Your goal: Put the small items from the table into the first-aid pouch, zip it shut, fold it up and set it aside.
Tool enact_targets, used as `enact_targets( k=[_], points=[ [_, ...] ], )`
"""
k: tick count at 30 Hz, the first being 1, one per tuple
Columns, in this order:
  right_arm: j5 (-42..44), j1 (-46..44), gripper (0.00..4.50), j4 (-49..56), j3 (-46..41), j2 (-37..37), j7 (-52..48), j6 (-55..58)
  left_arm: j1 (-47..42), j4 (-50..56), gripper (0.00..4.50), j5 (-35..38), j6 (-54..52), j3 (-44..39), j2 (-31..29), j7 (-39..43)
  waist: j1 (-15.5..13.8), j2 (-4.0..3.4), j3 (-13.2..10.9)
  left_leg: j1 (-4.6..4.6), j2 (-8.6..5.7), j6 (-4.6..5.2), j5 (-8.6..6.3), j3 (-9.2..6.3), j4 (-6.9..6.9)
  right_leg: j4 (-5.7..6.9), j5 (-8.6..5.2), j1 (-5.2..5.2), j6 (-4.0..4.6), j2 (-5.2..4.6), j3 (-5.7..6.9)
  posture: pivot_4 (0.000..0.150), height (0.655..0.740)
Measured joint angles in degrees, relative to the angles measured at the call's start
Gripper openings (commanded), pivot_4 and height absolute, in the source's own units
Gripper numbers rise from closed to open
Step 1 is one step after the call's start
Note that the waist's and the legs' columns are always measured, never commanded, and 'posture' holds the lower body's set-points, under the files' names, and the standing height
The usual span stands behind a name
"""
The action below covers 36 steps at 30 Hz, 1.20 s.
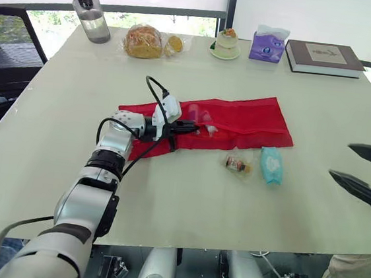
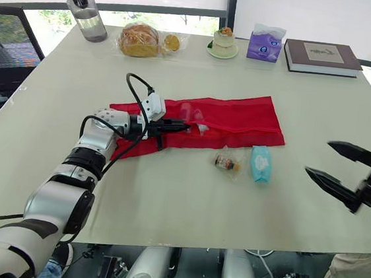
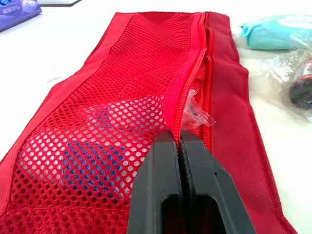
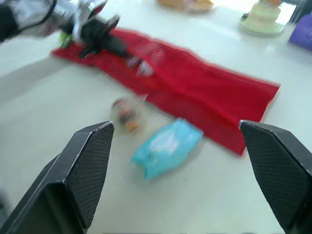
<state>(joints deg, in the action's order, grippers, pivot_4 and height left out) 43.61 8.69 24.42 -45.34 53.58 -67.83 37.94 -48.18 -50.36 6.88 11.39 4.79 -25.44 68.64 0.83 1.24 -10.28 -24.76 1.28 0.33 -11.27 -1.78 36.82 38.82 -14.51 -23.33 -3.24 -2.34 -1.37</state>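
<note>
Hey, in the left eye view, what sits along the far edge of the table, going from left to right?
Water bottle → bagged bread → small cake on a saucer → purple tissue pack → book.

The pouch (image 1: 240, 121) is bright red all over, zip included. Its mesh (image 3: 122, 112) is red with small round holes, and blue and white show through it. The wipes (image 1: 271, 165) are turquoise with a paler label. The wrapped item (image 1: 236, 163) is dark and orange under clear film. The table (image 1: 199, 200) is off-white. The left gripper (image 3: 179, 139) and right gripper (image 1: 341, 160) are black. The tissues (image 1: 267, 48) are purple, the book (image 1: 323, 58) dark brown with a tan cover, the bottle (image 1: 89, 13) smoky grey with a black cap, and the bread (image 1: 143, 41) golden brown.
</note>
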Motion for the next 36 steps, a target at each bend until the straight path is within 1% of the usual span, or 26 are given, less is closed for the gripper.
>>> enact_targets(
  k=[2, 7, 9, 11, 12, 13, 16, 18, 19, 20, 21, 23, 24, 25, 26, 31, 36],
  points=[
    [1.36, 0.5, 4.37, -1.06, -3.15, 3.14, -2.15, 0.8, -0.07, -0.45, 0.0, -0.01, 0.39, 0.0, 0.0, 0.19, 0.02, 0.0, 0.0, 0.01, 0.0, 0.0, 0.0, -0.01, -0.01, 0.0, 0.0, 0.0, 0.0, 0.0, 0.01, 0.15, 0.7332],
    [1.91, 2.28, 4.37, -1.69, -5.31, 5.88, -5.3, 1.56, -0.71, -1.36, 0.0, -0.09, 0.94, 0.04, 0.09, 0.43, -0.17, 0.02, -0.01, -0.04, -0.01, 0.0, 0.0, -0.01, 0.01, -0.04, 0.0, 0.01, -0.01, -0.01, 0.02, 0.15, 0.7332],
    [1.97, 2.18, 4.37, -1.76, -4.94, 5.9, -5.36, 1.56, -1.05, -1.96, 0.0, -0.16, 1.21, 0.04, 0.09, 0.45, -0.16, 0.02, -0.01, -0.04, -0.01, 0.0, 0.0, -0.01, 0.02, -0.04, 0.0, 0.01, -0.02, -0.01, 0.01, 0.15, 0.7332],
    [2.12, 1.43, 4.37, -1.13, -2.7, 5.67, -4.32, 1.56, -1.14, -2.03, 0.0, -0.3, 1.44, 0.03, 0.1, 0.46, -0.07, 0.02, -0.01, -0.02, -0.01, 0.0, 0.0, -0.01, 0.02, -0.03, -0.01, 0.02, -0.03, -0.01, 0.02, 0.15, 0.7332],
    [2.25, 0.97, 4.37, 0.06, 0.42, 5.07, -3.11, 1.64, -1.16, -2.04, 0.0, -0.54, 1.48, 0.05, 0.22, 0.46, -0.1, 0.02, -0.01, -0.03, -0.01, 0.0, 0.0, -0.02, 0.02, -0.03, -0.01, 0.01, -0.02, -0.01, 0.03, 0.15, 0.7332],
    [2.25, 0.97, 4.37, 0.06, 0.42, 5.07, -3.11, 1.64, -1.16, -2.04, 0.0, -0.54, 1.48, 0.05, 0.22, 0.46, -0.1, 0.02, -0.01, -0.03, -0.01, 0.0, 0.0, -0.02, 0.02, -0.03, -0.01, 0.01, -0.02, -0.01, 0.03, 0.15, 0.7332],
    [1.1, -1.63, 4.37, 1.96, 7.11, 4.09, -0.41, 0.48, -1.21, -2.02, 0.0, -0.71, 1.49, 0.06, 0.17, 0.49, -0.05, 0.05, -0.01, -0.02, -0.01, -0.01, 0.0, -0.01, 0.03, -0.02, 0.0, 0.02, -0.02, -0.01, 0.01, 0.15, 0.7332],
    [-1.06, -4.72, 4.37, 3.99, 14.77, 2.24, 2.72, -0.88, -1.21, -1.94, 0.0, -0.77, 1.49, 0.07, 0.33, 0.48, -0.04, 0.04, -0.01, -0.03, 0.0, -0.01, 0.0, -0.04, 0.04, -0.01, -0.01, 0.01, -0.02, 0.0, 0.04, 0.15, 0.7332],
    [-3.44, -7.32, 4.37, 4.68, 20.64, 0.68, 4.92, -2.22, -1.23, -1.94, 0.0, -0.84, 1.47, 0.07, 0.28, 0.47, -0.05, 0.04, -0.01, -0.04, 0.0, -0.01, 0.0, -0.05, 0.05, -0.02, -0.01, 0.01, -0.02, 0.0, 0.05, 0.15, 0.7332],
    [-3.78, -7.57, 4.37, 4.9, 21.68, 0.37, 5.28, -2.43, -1.26, -1.92, 0.0, -0.84, 1.47, 0.08, 0.41, 0.46, -0.07, 0.03, -0.02, -0.05, -0.01, -0.01, 0.0, -0.04, 0.05, -0.01, 0.0, 0.0, -0.01, 0.0, 0.04, 0.15, 0.7332],
    [-7.52, -10.37, 4.37, 5.16, 27.68, -0.75, 7.74, -3.71, -1.23, -1.89, 0.0, -0.91, 1.44, 0.06, 0.36, 0.47, -0.08, 0.02, -0.02, -0.03, -0.01, -0.01, 0.0, -0.02, 0.05, 0.0, 0.0, 0.0, -0.01, -0.01, 0.03, 0.15, 0.7332],
    [-11.18, -12.7, 4.37, 5.29, 32.91, -1.7, 9.71, -5.08, -1.24, -1.8, 0.0, -0.95, 1.41, 0.11, 0.52, 0.45, -0.08, 0.02, -0.02, -0.06, -0.01, -0.01, 0.0, -0.04, 0.07, 0.0, 0.0, 0.0, -0.01, -0.01, 0.04, 0.15, 0.7332],
    [-14.8, -15.19, 4.37, 5.08, 37.85, -2.73, 11.13, -6.58, -1.23, -1.74, 0.0, -0.97, 1.38, 0.1, 0.49, 0.4, -0.09, 0.02, -0.02, -0.06, -0.01, -0.01, 0.0, -0.04, 0.08, 0.0, 0.0, -0.01, -0.01, 0.0, 0.05, 0.15, 0.7332],
    [-15.84, -15.96, 4.37, 5.02, 39.56, -3.17, 11.63, -7.07, -1.24, -1.65, 0.0, -0.97, 1.38, 0.11, 0.6, 0.39, -0.13, 0.02, -0.02, -0.07, -0.01, -0.01, 0.0, -0.05, 0.08, 0.0, 0.0, 0.0, -0.01, -0.01, 0.06, 0.15, 0.7332],
    [-18.25, -17.81, 4.37, 4.6, 43.04, -4.19, 12.51, -7.71, -1.21, -1.55, 0.0, -0.98, 1.36, 0.1, 0.58, 0.35, -0.14, 0.02, -0.02, -0.07, -0.01, -0.01, 0.0, -0.05, 0.09, -0.01, 0.0, 0.0, -0.01, -0.01, 0.06, 0.15, 0.7332],
    [-27.38, -23.91, 4.37, 0.54, 53.64, -6.38, 15.37, -9.1, -1.1, -0.98, 0.0, -0.98, 1.21, 0.05, 0.55, 0.29, -0.13, 0.03, -0.02, -0.07, -0.01, -0.01, 0.0, -0.05, 0.15, 0.03, 0.01, 0.0, 0.01, -0.01, 0.06, 0.15, 0.7332],
    [-33.48, -25.7, 4.37, -6.37, 59.28, -10.2, 17.11, -12.1, -0.94, 0.01, 0.0, -0.99, 0.99, 0.05, 0.8, -0.35, -0.25, 0.02, -0.02, -0.1, -0.02, -0.01, 0.0, -0.06, 0.15, 0.03, 0.02, 0.0, 0.02, -0.01, 0.09, 0.15, 0.7332]
  ],
)
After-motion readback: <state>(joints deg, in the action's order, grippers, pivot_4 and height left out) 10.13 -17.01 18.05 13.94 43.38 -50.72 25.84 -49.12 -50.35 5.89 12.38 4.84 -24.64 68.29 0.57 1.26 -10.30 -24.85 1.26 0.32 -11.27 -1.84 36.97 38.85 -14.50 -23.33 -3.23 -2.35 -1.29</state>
